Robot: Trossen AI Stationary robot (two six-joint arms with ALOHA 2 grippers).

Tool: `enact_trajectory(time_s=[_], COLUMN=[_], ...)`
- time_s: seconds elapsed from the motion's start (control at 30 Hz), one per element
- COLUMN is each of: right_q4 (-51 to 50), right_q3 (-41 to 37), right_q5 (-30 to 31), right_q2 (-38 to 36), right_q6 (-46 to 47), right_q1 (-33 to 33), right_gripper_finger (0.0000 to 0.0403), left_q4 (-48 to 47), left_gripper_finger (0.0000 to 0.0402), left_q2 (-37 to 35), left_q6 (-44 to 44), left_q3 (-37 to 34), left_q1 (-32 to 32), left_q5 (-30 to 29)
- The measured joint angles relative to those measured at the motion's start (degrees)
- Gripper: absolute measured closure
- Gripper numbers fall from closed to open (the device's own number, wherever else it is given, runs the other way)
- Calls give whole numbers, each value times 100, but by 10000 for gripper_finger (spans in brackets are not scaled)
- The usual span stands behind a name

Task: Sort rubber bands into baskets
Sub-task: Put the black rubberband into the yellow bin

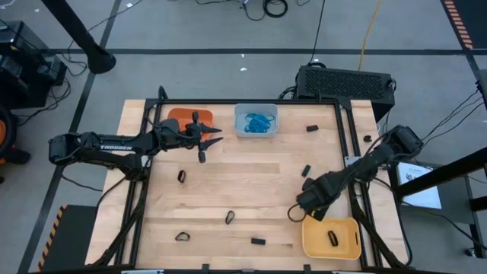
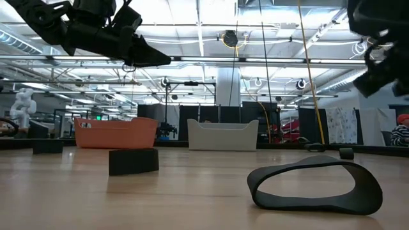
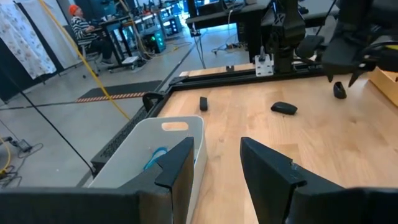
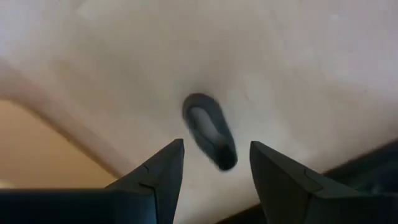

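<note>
My right gripper [image 4: 214, 180] is open and points down over a black rubber band [image 4: 209, 132] that lies flat on the wood, beside the yellow basket [image 1: 346, 247]. One black band [image 1: 332, 237] lies in that basket. My left gripper [image 3: 214, 168] is open and holds nothing. It hovers nearly level between the orange basket [image 1: 181, 116] and the pale blue-grey basket [image 1: 242, 114], which holds blue bands [image 1: 259, 122]. Several black bands [image 1: 230, 218] lie scattered on the table.
A black frame [image 1: 346, 144] runs around the wooden table top. Loose black bands lie at the near left [image 1: 183, 236], the near middle [image 1: 258, 241], the centre right [image 1: 307, 170] and the far right [image 1: 311, 128]. A person [image 3: 79, 28] sits in the room beyond.
</note>
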Motion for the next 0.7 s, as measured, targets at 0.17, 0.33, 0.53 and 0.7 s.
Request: enact_trajectory(time_s=[0.17,0.33,0.53,0.7], right_q4=[766,1092,1063,1023], right_q3=[-703,-1086,-995,-739], right_q5=[-177,-327,-282,-259], right_q2=[-293,-340,-419,-633], right_q6=[-16,-72,-317,-437], right_q1=[-137,-180,-196,-215], right_gripper_finger=[227,228,309,391], left_q4=[0,-2,-2,3], left_gripper_finger=[263,263,263,263], left_q2=[0,0,0,0], left_q6=[4,4,7,9], left_q3=[0,0,0,0], left_q1=[0,0,0,0], left_q5=[0,-2,-2,0])
